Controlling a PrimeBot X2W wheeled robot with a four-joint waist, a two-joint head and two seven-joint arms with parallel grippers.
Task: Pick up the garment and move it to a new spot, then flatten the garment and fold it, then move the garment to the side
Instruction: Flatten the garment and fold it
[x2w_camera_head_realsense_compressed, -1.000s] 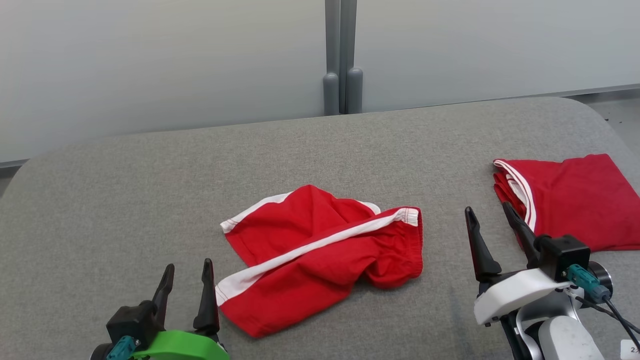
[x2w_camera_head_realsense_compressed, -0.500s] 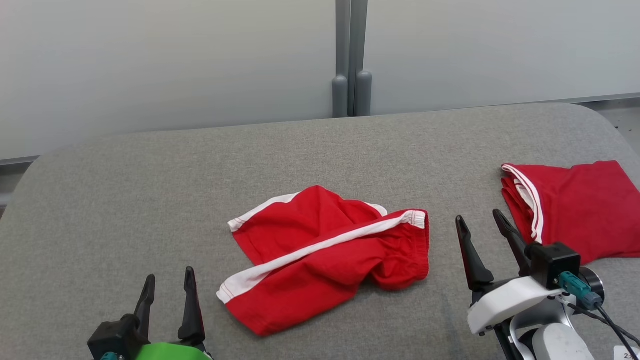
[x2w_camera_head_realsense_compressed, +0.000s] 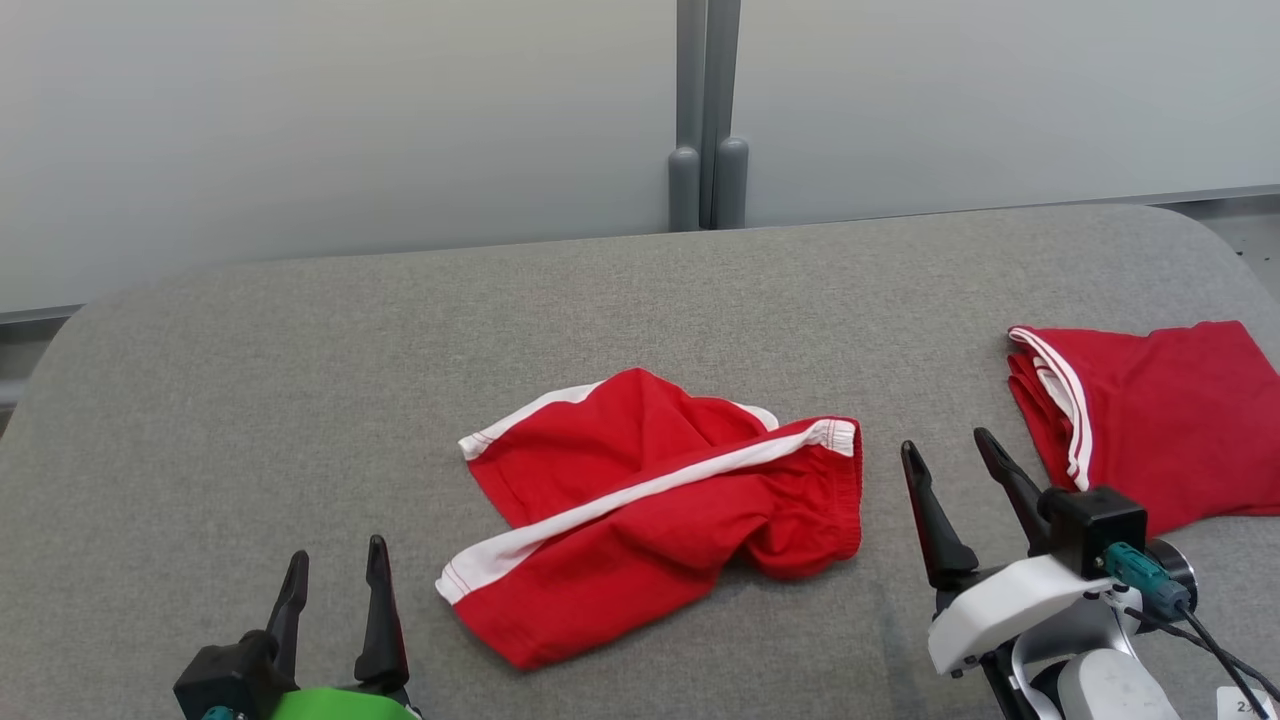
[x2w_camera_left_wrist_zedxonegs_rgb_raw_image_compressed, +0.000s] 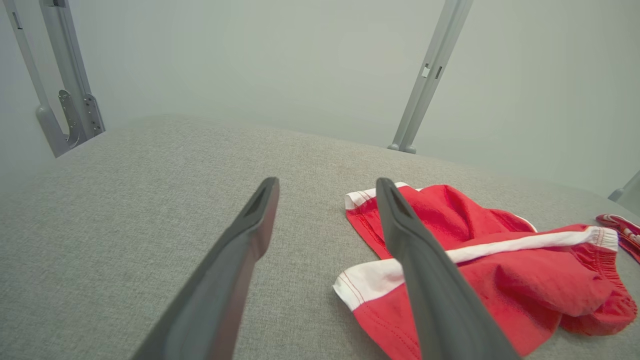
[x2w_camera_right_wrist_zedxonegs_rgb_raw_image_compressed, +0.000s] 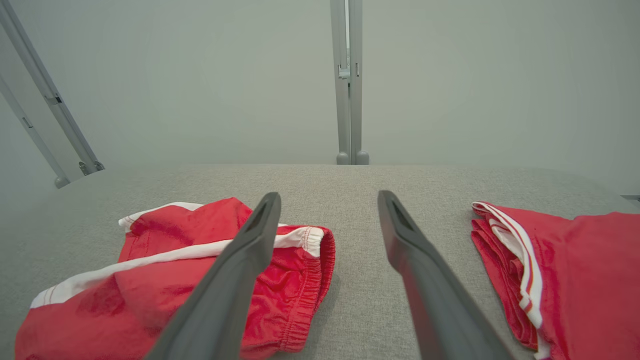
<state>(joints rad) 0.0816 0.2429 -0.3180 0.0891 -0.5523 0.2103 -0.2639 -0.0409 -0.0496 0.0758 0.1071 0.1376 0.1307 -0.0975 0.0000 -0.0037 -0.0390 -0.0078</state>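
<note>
One crumpled red garment (x2w_camera_head_realsense_compressed: 650, 510), white-striped, lies on coarse grey upholstery (x2w_camera_head_realsense_compressed: 300, 380).

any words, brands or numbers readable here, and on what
"2" (likely): on the white tag at the head view's lower right corner; the rest is cut off and too small to read.
None on the shorts, the folded garment or the table.

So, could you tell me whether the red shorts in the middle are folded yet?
Not folded: the shorts lie crumpled, their fabric twisted and bunched.
</note>
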